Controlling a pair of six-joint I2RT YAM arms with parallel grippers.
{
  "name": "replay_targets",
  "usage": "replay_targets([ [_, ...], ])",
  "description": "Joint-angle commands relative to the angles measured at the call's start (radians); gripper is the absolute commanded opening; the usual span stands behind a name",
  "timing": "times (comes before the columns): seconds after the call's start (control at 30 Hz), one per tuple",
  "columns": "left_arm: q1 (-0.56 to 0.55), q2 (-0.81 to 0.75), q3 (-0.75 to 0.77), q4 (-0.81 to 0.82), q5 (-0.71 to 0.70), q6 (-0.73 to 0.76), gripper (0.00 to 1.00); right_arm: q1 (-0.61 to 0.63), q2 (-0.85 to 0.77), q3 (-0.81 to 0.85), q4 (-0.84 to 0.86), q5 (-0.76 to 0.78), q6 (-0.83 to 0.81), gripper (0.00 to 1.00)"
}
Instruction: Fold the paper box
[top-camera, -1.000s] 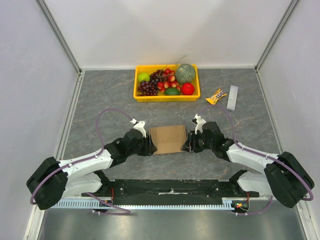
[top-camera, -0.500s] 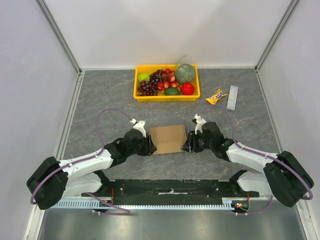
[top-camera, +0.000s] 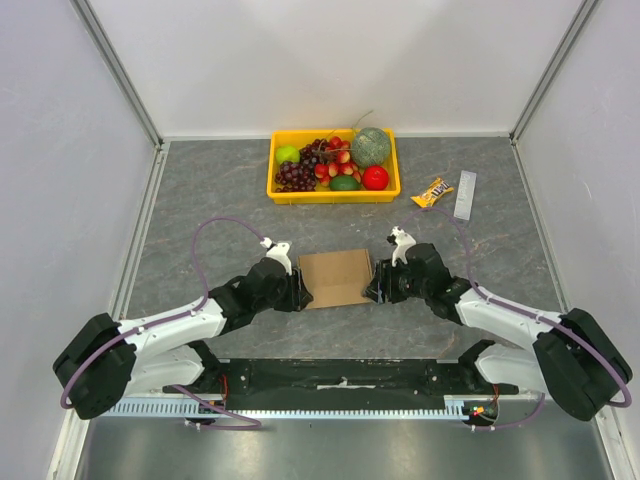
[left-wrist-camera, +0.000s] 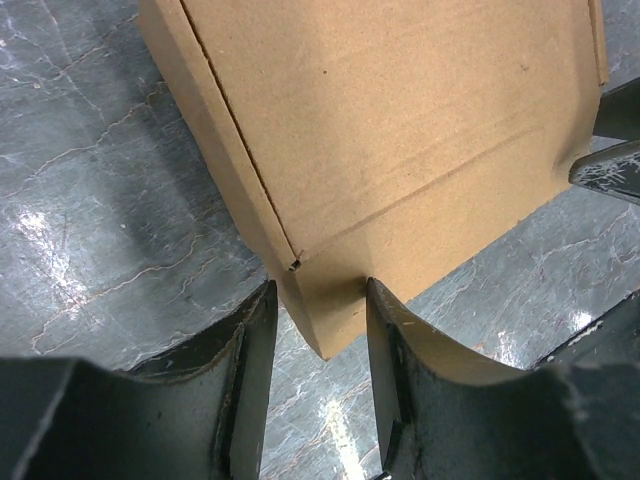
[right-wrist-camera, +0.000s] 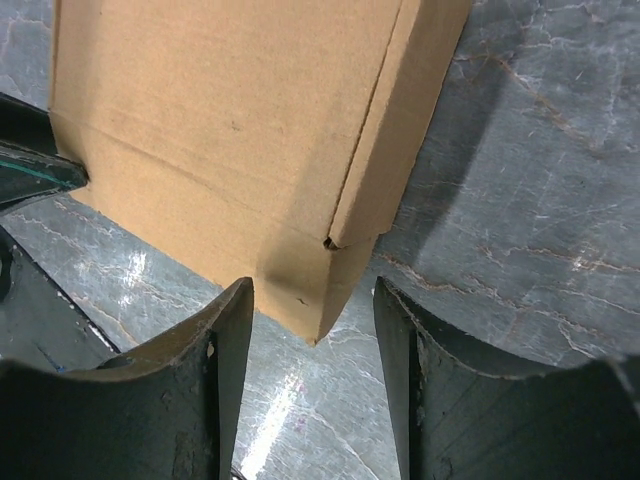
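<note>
Top external view: one paper box (top-camera: 337, 278) lies flat between my two grippers, with my left gripper (top-camera: 298, 290) at its left edge and my right gripper (top-camera: 374, 290) at its right edge. In the left wrist view my fingers (left-wrist-camera: 250, 370) are spread and the box's near corner pokes into the gap; I cannot tell whether it touches them. The right wrist view shows the same: fingers (right-wrist-camera: 225, 370) spread, corner between them. Bare table (top-camera: 200, 190) lies outboard of both grippers. Ahead, beyond the box, sits one yellow tray (top-camera: 333, 194) of fruit. Ahead-right of my right gripper are one packet (top-camera: 432, 192) and one pale strip (top-camera: 465, 195).
</note>
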Motion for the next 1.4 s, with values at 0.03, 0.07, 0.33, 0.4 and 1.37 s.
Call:
replay_targets([
  [0.03,-0.003,-0.017,0.033,-0.015,-0.018,0.037,0.48,-0.001,-0.059,0.010,-0.007,0.032,-0.023,0.59],
  [0.07,-0.003,-0.020,0.035,-0.019,-0.018,0.037,0.49,0.000,-0.067,0.013,-0.013,0.032,-0.026,0.59],
  [0.33,-0.001,-0.046,0.041,-0.053,-0.025,0.037,0.54,0.000,-0.092,0.038,-0.051,0.041,-0.040,0.59],
  [0.4,-0.001,-0.055,0.041,-0.062,-0.028,0.034,0.54,0.000,-0.096,0.041,-0.056,0.044,-0.043,0.59],
  [1.37,0.223,0.290,0.585,-0.116,0.162,0.348,0.02,0.008,-0.179,0.136,-0.108,-0.132,-0.163,0.20],
])
